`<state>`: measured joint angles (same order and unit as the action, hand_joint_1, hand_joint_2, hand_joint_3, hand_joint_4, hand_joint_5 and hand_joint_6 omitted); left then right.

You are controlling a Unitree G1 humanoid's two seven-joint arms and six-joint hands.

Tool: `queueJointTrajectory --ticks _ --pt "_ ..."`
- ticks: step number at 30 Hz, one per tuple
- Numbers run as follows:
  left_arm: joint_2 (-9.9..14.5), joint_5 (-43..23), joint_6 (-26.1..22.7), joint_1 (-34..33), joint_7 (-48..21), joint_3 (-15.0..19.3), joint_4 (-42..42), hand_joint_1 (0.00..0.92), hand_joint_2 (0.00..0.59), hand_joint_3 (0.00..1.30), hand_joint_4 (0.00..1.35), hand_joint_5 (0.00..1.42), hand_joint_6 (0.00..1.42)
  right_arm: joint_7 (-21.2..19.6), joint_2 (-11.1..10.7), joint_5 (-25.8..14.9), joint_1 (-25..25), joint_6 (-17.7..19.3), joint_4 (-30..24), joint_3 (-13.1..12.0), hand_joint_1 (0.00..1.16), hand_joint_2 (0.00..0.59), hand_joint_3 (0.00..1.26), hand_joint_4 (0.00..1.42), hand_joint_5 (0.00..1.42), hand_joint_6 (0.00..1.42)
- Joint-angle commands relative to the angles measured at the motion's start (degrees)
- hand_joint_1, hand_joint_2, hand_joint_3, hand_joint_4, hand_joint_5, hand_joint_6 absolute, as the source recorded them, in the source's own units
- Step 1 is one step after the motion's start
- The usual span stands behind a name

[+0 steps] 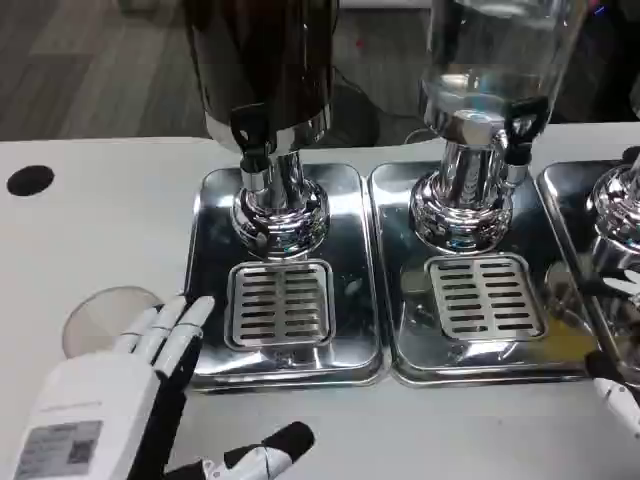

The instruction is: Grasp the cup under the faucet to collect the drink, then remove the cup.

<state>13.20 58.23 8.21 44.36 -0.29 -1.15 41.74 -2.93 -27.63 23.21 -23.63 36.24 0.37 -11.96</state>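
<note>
now left robot hand [150, 380] (fingers apart) holds still by cup [105, 315].

text: none legible | left hand [100, 405] back: grey label, print too blurred to read

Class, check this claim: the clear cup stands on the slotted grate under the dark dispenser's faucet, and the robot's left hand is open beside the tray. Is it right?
Not quite. The head view shows the clear cup standing on the white table, left of the tray, just beyond the left hand; the slotted grate under the dark dispenser's faucet is bare. The left hand is indeed open beside the tray.
</note>
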Motion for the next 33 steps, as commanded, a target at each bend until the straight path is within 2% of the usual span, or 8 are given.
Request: queueJointTrajectory --ticks 1,33 --pt "-0.23 0.90 -0.01 -0.25 -0.08 -0.40 0.80 0.000 0.066 0.13 0.02 0.10 0.32 -0.33 -0.10 -0.43 0.32 1.04 0.58 0.11 0.57 0.387 0.28 0.15 0.10 0.00" --pt "-0.74 0.14 -0.12 -0.74 0.03 0.10 0.40 0.000 0.068 0.13 0.03 0.12 0.34 0.17 0.32 -1.07 -0.52 0.53 -1.20 -0.02 0.57 0.387 0.28 0.15 0.11 0.00"
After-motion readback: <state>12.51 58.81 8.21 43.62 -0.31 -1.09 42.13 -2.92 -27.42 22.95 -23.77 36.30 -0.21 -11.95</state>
